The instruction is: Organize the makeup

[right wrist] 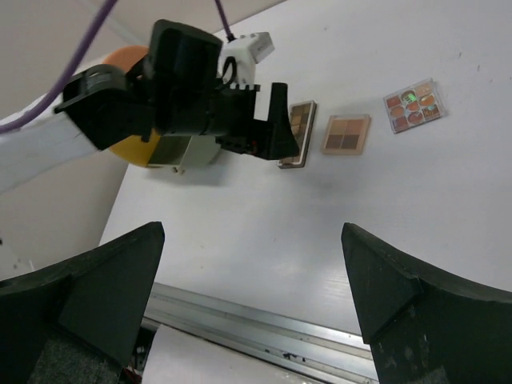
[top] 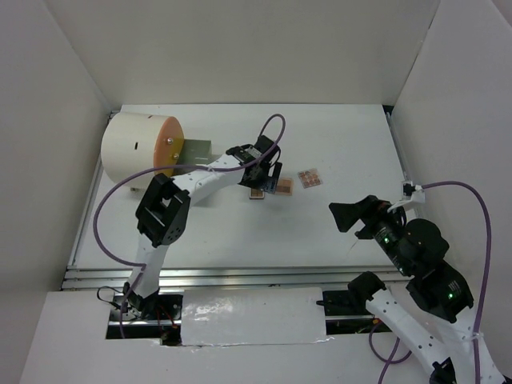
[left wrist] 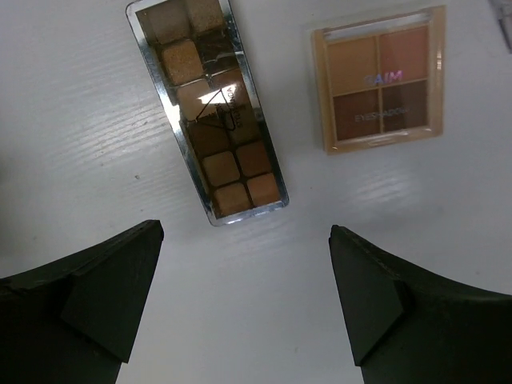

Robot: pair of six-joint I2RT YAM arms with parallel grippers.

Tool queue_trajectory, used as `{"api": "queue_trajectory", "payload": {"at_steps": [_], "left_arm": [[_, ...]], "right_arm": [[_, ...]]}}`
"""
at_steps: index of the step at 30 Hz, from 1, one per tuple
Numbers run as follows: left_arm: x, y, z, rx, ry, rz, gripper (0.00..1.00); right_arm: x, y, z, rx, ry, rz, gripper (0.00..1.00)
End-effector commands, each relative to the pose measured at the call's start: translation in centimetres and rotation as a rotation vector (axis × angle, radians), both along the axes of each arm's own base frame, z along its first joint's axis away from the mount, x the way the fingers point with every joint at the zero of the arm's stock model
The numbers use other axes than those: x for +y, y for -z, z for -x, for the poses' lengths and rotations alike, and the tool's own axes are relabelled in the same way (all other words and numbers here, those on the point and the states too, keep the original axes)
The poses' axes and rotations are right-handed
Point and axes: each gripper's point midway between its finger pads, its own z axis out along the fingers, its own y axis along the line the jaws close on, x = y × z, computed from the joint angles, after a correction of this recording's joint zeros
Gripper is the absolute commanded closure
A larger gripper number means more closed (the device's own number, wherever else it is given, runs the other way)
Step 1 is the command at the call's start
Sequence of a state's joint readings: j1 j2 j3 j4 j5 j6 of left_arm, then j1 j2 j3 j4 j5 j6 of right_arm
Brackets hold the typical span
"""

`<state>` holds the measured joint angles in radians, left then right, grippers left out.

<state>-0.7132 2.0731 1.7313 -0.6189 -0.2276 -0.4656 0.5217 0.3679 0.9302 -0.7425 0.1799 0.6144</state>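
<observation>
The left jaws look set to take the narrow palette (left wrist: 210, 112), and that grasp calls for care: the case is thin, lies flat on the counter (top: 240, 248) and has a glossy lid, so the tips should probably go down almost to the surface and close across its short width, not its length. In the left wrist view the palette lies slightly askew, so a small wrist twist to square up with its long edges would likely keep it from spinning out. The square palette (left wrist: 378, 78) lies just beside it with a strip of bare counter between, and the outer finger ought to drop into that strip without nudging it. The left jaws are spread wide and hold nothing. The narrow palette lies ahead of the tips, its near end about on their midline and its far end leaning off to one side. A third palette (right wrist: 413, 105) lies further along the row. The right jaws, also spread and empty, hover well apart from all three.
</observation>
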Motion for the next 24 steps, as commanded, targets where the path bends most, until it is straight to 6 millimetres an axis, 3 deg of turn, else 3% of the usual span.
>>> {"api": "queue_trajectory", "payload": {"at_steps": [1, 9, 12, 18, 22, 24], "left_arm": [[-0.1, -1.0, -1.8, -0.038, -0.007, -0.008, 0.01], [0.3, 3.1, -3.2, 0.039, -0.093, 0.019, 0.0], [-0.4, 4.4, -3.3, 0.065, -0.085, 0.032, 0.0], [-0.2, 5.5, -4.3, 0.068, -0.134, 0.009, 0.01], [0.7, 6.2, -4.4, 0.081, -0.166, -0.004, 0.12], [1.0, 6.4, -4.3, 0.098, -0.167, -0.004, 0.33]], "right_arm": [[0.0, 1.3, 1.4, 0.011, -0.055, 0.045, 0.0], [0.7, 1.3, 1.6, 0.008, -0.106, 0.073, 0.0], [0.7, 1.2, 1.5, -0.004, -0.107, 0.074, 0.0], [1.1, 1.9, 0.7, 0.013, -0.109, 0.082, 0.0], [1.4, 2.0, 0.5, 0.013, -0.116, 0.077, 0.0], [1.3, 1.8, 0.5, 0.006, -0.111, 0.075, 0.0]]}}
